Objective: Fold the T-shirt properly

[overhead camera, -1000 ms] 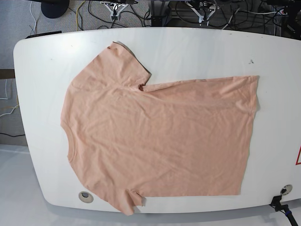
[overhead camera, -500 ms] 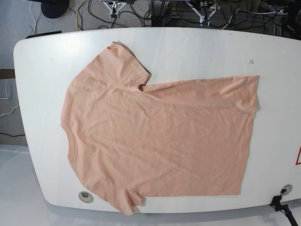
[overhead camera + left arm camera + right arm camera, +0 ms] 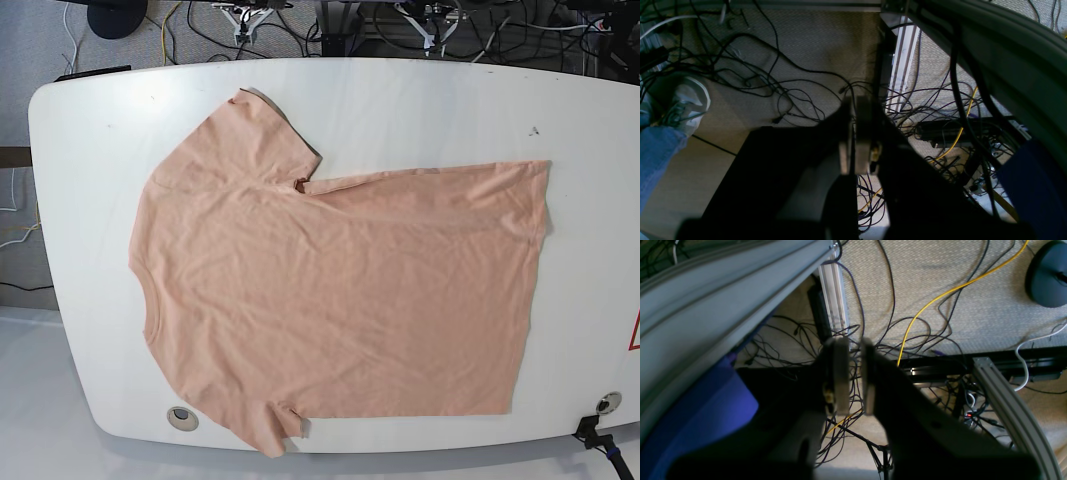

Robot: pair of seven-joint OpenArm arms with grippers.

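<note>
The T-shirt point(image 3: 330, 290) lies flat and spread out on the white table point(image 3: 420, 100), neck toward the base view's left edge and hem toward the right. One sleeve points to the far side, and the other hangs a little over the near rim. No print shows on the upper face. The cloth looks fairly smooth, with light creases near the far armpit and along the hem.

Neither arm is over the table. Both wrist cameras look down past its edge at carpet and tangled cables point(image 3: 780, 86). The left gripper point(image 3: 853, 133) has its fingers pressed together, holding nothing. The right gripper point(image 3: 850, 373) shows a narrow gap between its fingers, also empty.

No fold has been made yet, as far as I can judge. The likely trouble ahead: a pinch that catches only the top layer, or takes the sleeve unevenly, would drag the body askew and bunch it. The near sleeve, already off the rim, could pull more cloth over the edge.
</note>
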